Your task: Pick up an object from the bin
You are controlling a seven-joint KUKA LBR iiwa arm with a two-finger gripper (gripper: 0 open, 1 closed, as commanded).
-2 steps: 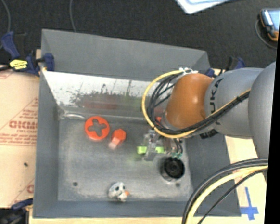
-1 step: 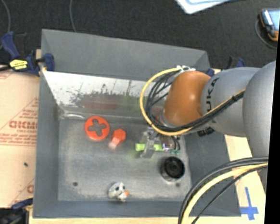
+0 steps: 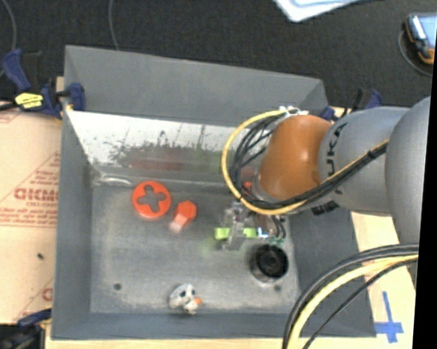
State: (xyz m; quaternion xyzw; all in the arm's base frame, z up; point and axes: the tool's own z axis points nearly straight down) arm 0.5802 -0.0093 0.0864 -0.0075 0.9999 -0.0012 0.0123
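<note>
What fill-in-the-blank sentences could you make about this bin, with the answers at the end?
1. The round disc with a cross cut in it is ____ in colour.
2. The round thing lying in the bin just down-right of the gripper is ____.
3. The arm reaches into the bin from the view's ____ side.
Missing words: orange, black, right.

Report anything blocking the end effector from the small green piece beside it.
Nothing visible: the end effector is right at the small green piece. A black round part lies close beside them, not between.
</note>
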